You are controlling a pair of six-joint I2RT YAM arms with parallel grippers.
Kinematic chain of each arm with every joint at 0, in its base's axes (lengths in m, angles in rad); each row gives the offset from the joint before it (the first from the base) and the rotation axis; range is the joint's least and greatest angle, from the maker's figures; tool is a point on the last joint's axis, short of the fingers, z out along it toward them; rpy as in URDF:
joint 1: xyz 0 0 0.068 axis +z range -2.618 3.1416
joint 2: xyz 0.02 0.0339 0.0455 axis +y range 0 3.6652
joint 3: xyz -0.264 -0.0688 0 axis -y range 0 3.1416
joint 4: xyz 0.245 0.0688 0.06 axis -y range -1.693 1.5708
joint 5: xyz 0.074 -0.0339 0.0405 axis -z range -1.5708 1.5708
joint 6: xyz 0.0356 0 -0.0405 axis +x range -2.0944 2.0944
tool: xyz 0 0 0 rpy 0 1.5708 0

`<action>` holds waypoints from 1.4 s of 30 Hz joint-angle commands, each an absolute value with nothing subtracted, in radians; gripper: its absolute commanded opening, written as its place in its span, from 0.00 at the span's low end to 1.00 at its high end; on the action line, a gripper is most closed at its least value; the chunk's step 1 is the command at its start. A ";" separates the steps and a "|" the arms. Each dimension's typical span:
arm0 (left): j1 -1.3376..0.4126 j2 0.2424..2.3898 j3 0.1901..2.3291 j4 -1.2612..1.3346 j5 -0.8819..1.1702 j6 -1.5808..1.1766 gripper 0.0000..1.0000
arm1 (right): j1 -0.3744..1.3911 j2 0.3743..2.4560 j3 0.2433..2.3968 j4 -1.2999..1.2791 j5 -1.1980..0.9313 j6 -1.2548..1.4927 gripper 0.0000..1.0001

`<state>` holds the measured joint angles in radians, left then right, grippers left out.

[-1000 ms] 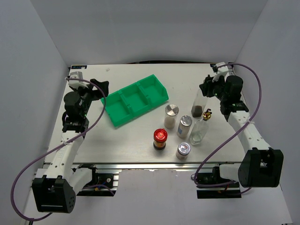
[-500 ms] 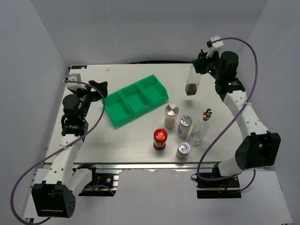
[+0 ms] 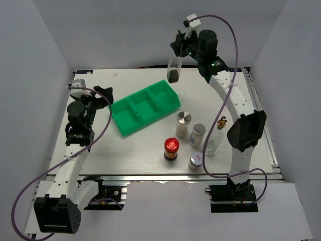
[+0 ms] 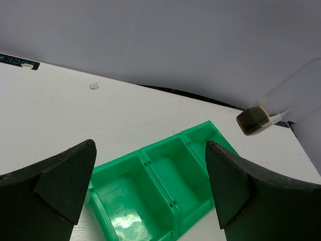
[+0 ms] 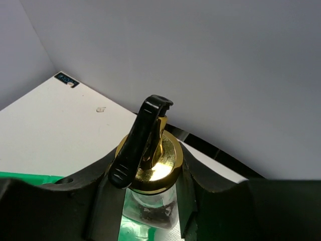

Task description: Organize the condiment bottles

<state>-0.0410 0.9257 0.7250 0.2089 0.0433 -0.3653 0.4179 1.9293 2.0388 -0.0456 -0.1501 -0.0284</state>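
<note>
My right gripper (image 3: 179,50) is shut on a tall clear glass cruet (image 3: 174,70) with dark contents and a gold pourer top (image 5: 150,159), holding it in the air just behind the right end of the green tray (image 3: 145,107). The cruet's dark base shows in the left wrist view (image 4: 253,120). On the table stand a second cruet (image 3: 214,136), three silver-lidded shaker jars (image 3: 183,124), (image 3: 197,134), (image 3: 195,160) and a red-lidded jar (image 3: 171,149). My left gripper (image 3: 103,95) is open and empty, left of the tray (image 4: 150,196).
The tray has three empty compartments and lies at an angle at centre left. White walls enclose the table at the back and both sides. The right arm's purple cable (image 3: 228,30) loops over the table's right part.
My right gripper has lifted the cruet off the table at the right and carried it up and left to behind the tray. The left arm has barely moved.
</note>
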 commanded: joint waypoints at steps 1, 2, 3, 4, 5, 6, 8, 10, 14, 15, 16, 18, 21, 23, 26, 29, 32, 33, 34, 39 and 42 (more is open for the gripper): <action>-0.040 0.897 0.716 0.195 0.017 -0.345 0.98 | 0.448 1.957 2.178 0.034 -0.175 -0.018 0.00; -0.041 0.897 0.716 0.193 0.014 -0.345 0.98 | 0.462 1.979 2.184 0.038 -0.181 -0.018 0.00; -0.041 0.896 0.716 0.192 0.014 -0.342 0.98 | 0.466 1.988 2.189 0.043 -0.184 -0.018 0.00; -0.041 0.896 0.716 0.189 0.015 -0.341 0.98 | 0.472 1.994 2.192 0.055 -0.186 -0.020 0.00; -0.041 0.896 0.716 0.187 0.014 -0.339 0.98 | 0.480 2.003 2.188 0.063 -0.189 -0.018 0.00; -0.041 0.897 0.716 0.187 0.014 -0.339 0.98 | 0.485 2.008 2.184 0.067 -0.192 -0.018 0.00; -0.040 0.899 0.715 0.186 -0.018 -0.337 0.98 | 0.494 2.017 2.171 0.081 -0.196 -0.018 0.00; -0.040 0.903 0.713 0.183 -0.023 -0.337 0.98 | 0.499 2.023 2.160 0.084 -0.201 -0.015 0.00; -0.041 0.910 0.716 0.181 -0.025 -0.337 0.98 | 0.514 2.026 2.103 0.116 -0.225 -0.014 0.00; -0.041 0.913 0.718 0.179 -0.025 -0.337 0.98 | 0.514 2.031 2.089 0.121 -0.230 -0.017 0.00; -0.040 0.914 0.718 0.176 -0.025 -0.336 0.98 | 0.515 2.037 2.089 0.124 -0.239 -0.020 0.00; -0.040 0.916 0.718 0.175 -0.026 -0.336 0.98 | 0.517 2.060 2.097 0.123 -0.248 -0.021 0.00; -0.041 0.920 0.719 0.172 -0.031 -0.333 0.98 | 0.517 2.088 2.100 0.129 -0.258 -0.014 0.00; -0.041 0.920 0.721 0.172 -0.032 -0.331 0.98 | 0.518 2.103 2.100 0.133 -0.276 -0.017 0.00; -0.041 0.923 0.721 0.172 -0.032 -0.331 0.98 | 0.520 2.121 2.099 0.138 -0.307 -0.035 0.00; -0.041 0.931 0.722 0.170 -0.031 -0.328 0.98 | 0.520 2.123 2.076 0.147 -0.313 -0.070 0.00; -0.041 0.940 0.726 0.167 -0.028 -0.330 0.98 | 0.520 2.135 2.062 0.153 -0.339 -0.103 0.00; -0.041 0.945 0.726 0.167 -0.028 -0.330 0.98 | 0.519 2.141 2.062 0.152 -0.348 -0.112 0.00; -0.040 0.946 0.727 0.167 -0.025 -0.328 0.98 | 0.520 2.152 2.060 0.153 -0.354 -0.117 0.00; -0.040 0.956 0.736 0.153 -0.021 -0.324 0.98 | 0.520 2.180 2.028 0.175 -0.380 -0.144 0.00; -0.041 0.954 0.732 0.160 -0.021 -0.322 0.98 | 0.518 2.184 2.014 0.184 -0.377 -0.146 0.00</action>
